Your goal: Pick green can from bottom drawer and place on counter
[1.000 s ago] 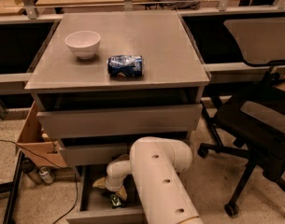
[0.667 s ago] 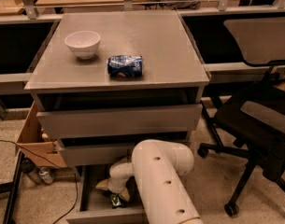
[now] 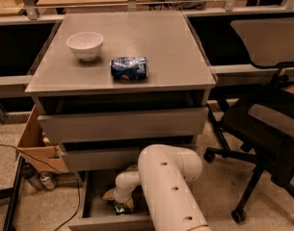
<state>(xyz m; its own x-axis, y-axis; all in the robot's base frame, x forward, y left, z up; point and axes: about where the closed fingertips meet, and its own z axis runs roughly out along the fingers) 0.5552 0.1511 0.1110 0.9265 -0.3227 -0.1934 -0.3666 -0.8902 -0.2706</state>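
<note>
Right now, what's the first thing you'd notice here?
The big white robot arm fills the bottom, its hand down in the open bottom drawer by the green can. Up on the counter sit a white bowl and a blue and silver can lying on its side.

My jaws sit in the grey bottom drawer by the dark green can. The grey desk bears a white bowl and a blue-and-silver can.
</note>
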